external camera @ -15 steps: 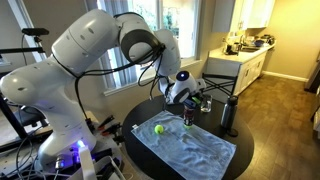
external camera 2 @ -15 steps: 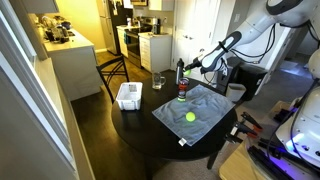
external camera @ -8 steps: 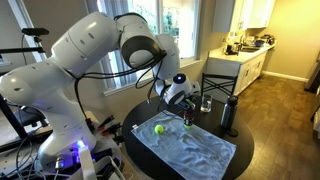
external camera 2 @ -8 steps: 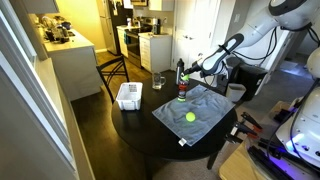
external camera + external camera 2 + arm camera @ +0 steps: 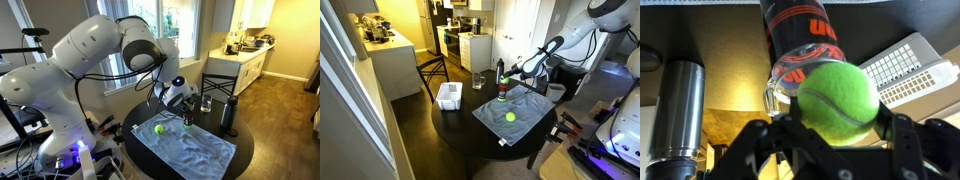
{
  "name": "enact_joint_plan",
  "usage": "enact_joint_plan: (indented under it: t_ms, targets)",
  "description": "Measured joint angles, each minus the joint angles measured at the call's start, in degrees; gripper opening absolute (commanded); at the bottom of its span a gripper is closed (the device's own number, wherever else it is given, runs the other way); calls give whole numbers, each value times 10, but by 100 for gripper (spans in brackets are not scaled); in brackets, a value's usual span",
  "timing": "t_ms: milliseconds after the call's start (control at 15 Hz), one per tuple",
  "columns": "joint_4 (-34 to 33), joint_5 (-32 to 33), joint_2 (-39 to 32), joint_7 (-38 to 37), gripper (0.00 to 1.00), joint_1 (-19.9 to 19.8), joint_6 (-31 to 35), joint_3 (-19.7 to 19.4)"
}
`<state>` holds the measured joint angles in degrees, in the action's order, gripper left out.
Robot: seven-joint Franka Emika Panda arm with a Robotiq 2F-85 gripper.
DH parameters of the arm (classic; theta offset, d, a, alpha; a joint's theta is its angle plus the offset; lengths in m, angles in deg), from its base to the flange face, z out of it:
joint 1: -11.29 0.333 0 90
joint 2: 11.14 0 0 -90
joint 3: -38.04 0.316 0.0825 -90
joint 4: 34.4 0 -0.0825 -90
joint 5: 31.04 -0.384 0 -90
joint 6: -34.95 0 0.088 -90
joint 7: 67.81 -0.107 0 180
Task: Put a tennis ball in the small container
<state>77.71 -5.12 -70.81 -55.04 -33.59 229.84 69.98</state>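
My gripper (image 5: pixel 838 112) is shut on a yellow-green tennis ball (image 5: pixel 840 92), which fills the middle of the wrist view. In both exterior views the gripper (image 5: pixel 506 90) holds this ball (image 5: pixel 501 97) just above the far edge of the towel, by the bottle. The held ball also shows below the gripper (image 5: pixel 183 104) in an exterior view (image 5: pixel 187 119). A second tennis ball (image 5: pixel 510 116) (image 5: pixel 158 128) lies on the towel. The small container, a whitish tub (image 5: pixel 448 95), stands open at the table's edge, apart from the gripper. It shows at the upper right of the wrist view (image 5: pixel 906 66).
A grey-blue towel (image 5: pixel 520 112) (image 5: pixel 195 150) covers part of the round dark table (image 5: pixel 455 118). A tall dark bottle (image 5: pixel 500 72) (image 5: pixel 800 40) and a drinking glass (image 5: pixel 478 80) stand near the gripper. A metal flask (image 5: pixel 678 110) (image 5: pixel 229 113) stands close by.
The gripper with the held ball has shifted slightly towards the bottle and the tub. The ball on the towel has not moved.
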Motion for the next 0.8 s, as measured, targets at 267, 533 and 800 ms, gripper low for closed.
enact_joint_plan:
  t_ms: [267,533,800]
  targets:
    - [-3,0,0,0,43,0,1,-2]
    - [-10,0,1,0,93,0,5,-9]
    - [-12,0,1,1,100,0,14,-19]
